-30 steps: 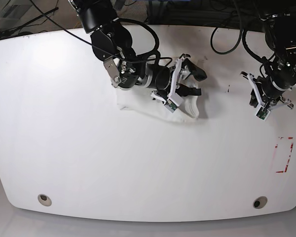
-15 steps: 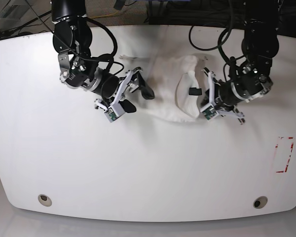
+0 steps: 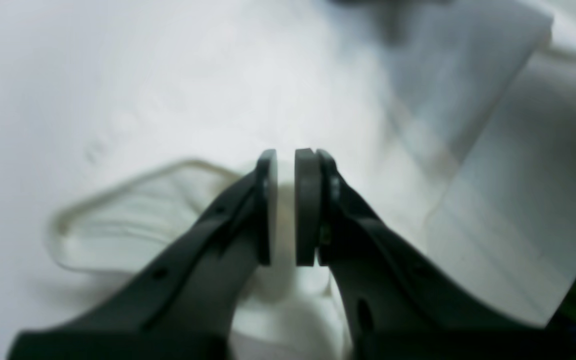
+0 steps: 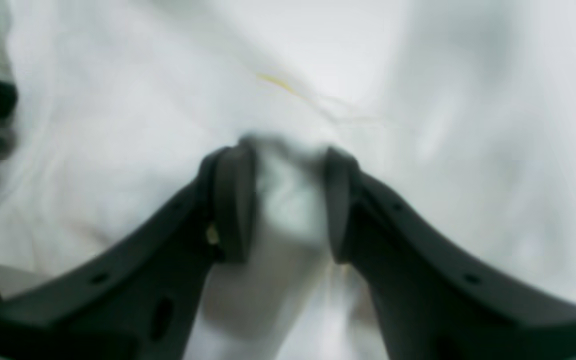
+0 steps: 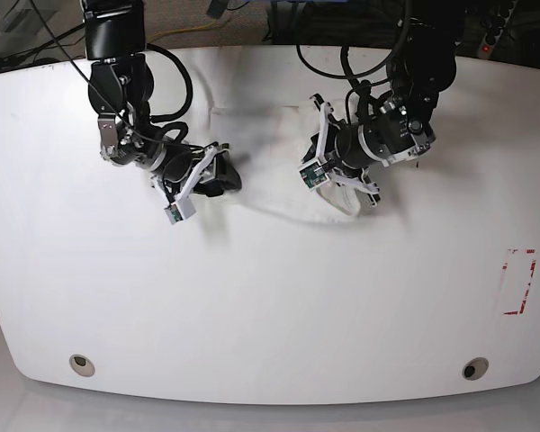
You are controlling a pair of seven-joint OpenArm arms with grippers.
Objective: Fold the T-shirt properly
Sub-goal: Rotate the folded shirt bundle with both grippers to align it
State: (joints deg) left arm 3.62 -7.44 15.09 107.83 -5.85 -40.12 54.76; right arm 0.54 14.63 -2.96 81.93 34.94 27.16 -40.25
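— Where do we find the T-shirt?

— Bunched on the table, near its far edge, between our two arms.

— And our pincers?

— We see the right pincer clamped on a fold of the white cloth. Our left pincer is closed to a sliver, holding nothing

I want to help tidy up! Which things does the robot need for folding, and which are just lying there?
Needed for the job:
- T-shirt
- right tool, pinching a bunch of shirt cloth
- left tool, shut

Just lying there:
- red tape marks
- cables
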